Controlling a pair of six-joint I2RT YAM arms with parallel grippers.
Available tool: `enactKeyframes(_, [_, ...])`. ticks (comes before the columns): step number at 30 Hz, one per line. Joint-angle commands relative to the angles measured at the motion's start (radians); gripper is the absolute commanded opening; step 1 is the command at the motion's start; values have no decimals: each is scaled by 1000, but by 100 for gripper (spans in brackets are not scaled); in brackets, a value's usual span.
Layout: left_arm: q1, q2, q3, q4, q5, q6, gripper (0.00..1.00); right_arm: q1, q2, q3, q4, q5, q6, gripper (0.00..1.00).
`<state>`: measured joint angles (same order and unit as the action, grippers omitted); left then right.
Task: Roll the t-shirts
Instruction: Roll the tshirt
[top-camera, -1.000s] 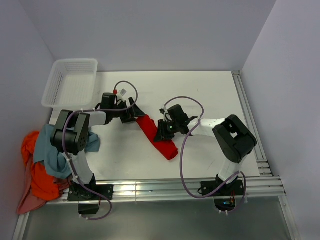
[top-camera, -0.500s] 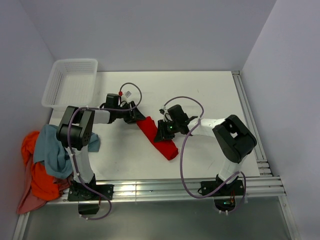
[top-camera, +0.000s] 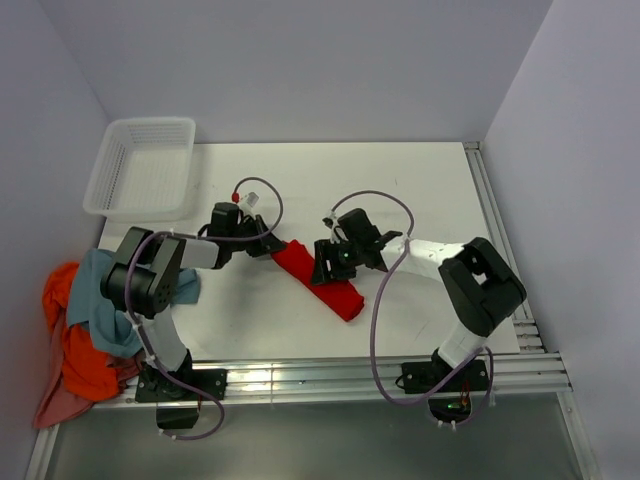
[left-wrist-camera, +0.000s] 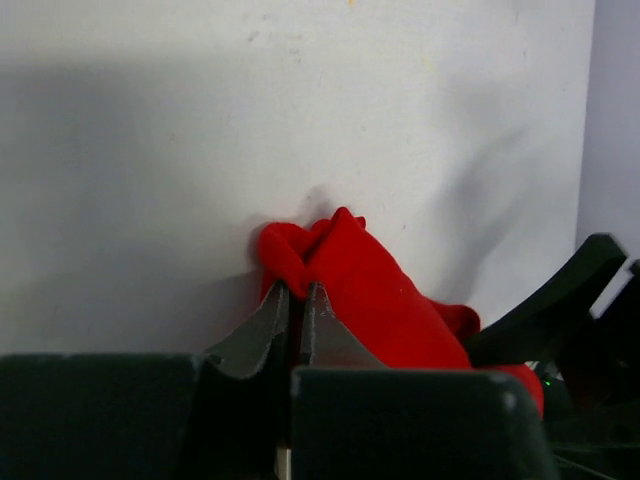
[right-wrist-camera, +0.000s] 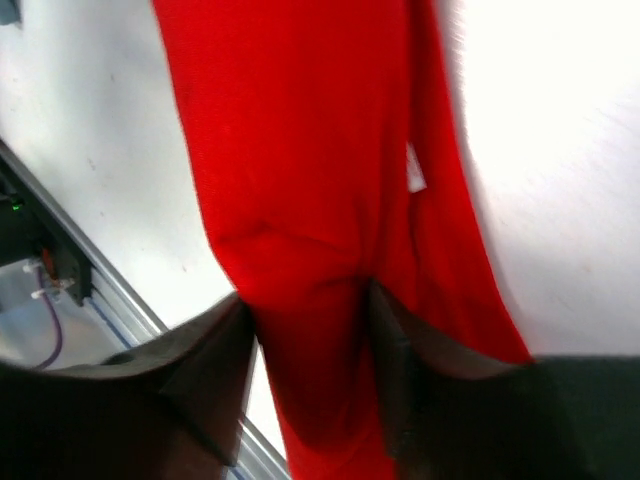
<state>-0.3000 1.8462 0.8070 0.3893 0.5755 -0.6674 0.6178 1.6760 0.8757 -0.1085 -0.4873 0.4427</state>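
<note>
Where the left gripper stood spread a second ago, just off the shirt's end, it is now clenched right at that end. The red shirt bunches just ahead of its tips, though I cannot tell whether any cloth is caught between them. The right gripper is opening around the folded strip about midway, with the cloth passing between its fingers and creasing there. The strip lies flat on the table, from the left jaws through the right ones and on beyond them. I judge the folding done and the rolling only about to start from the pinched end. The other shirts wait in a heap well to the left of the left jaws. A small white tag shows just beyond the right jaws; no writing on it can be read
</note>
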Motion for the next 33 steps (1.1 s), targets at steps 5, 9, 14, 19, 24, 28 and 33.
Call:
enactKeyframes(5, [-44,-142,-160,111,-216,-18,0,-19,-214,-79,-69,119,37,73])
enactKeyframes(9, [-51,-168,-186,117,-253,-12,0,-72,-340,-168,-37,95,123,73])
enactKeyframes(14, [-65,-223,-244,146,-327,-26,0,-163,-551,-291,-71,125,214,91])
enactKeyframes(19, [-82,-280,-305,163,-393,-43,0,-222,-683,-409,-48,84,312,100])
enactKeyframes(24, [-116,-366,-351,137,-491,-63,0,-224,-739,-579,140,44,509,100])
enactKeyframes(28, [-151,-436,-382,111,-571,-80,0,-195,-800,-647,170,104,582,100])
enactKeyframes(33, [-174,-430,-379,79,-623,-81,0,-158,-797,-684,193,161,628,100])
